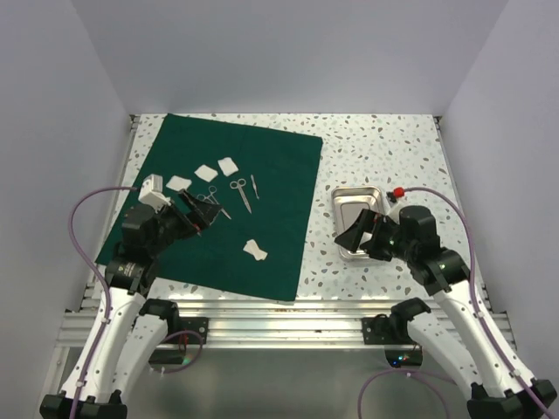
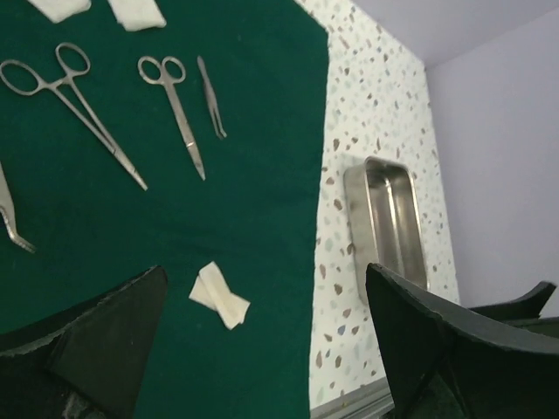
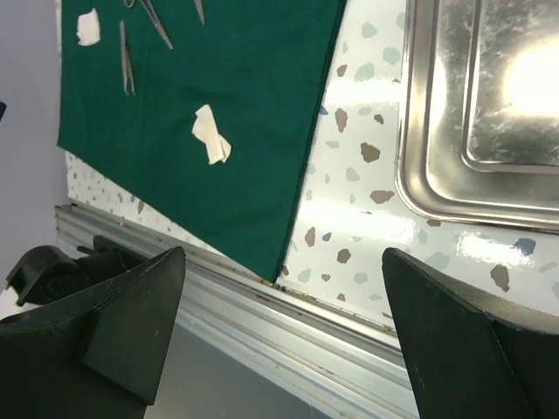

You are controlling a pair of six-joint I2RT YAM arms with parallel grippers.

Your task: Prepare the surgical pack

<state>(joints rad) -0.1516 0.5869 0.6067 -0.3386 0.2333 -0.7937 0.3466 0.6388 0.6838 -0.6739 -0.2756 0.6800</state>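
Note:
The dark green drape (image 1: 262, 175) lies spread flat on the table's left half. On it are scissors (image 1: 240, 194), tweezers (image 1: 254, 185), forceps (image 1: 210, 196) and several white gauze squares, one of them (image 1: 256, 251) near the front. The empty steel tray (image 1: 360, 190) stands on the bare table to the right of the drape. My left gripper (image 1: 196, 213) is open and empty above the drape's left part; its view shows the gauze (image 2: 218, 295) and the tray (image 2: 389, 218). My right gripper (image 1: 354, 234) is open and empty over the tray's near edge (image 3: 410, 131), with the drape's corner (image 3: 262, 218) in view.
An aluminium rail (image 1: 279, 319) runs along the table's near edge. White walls close in the left, back and right. A small red cable plug sits at the right arm's wrist camera. Purple cables loop beside both arms.

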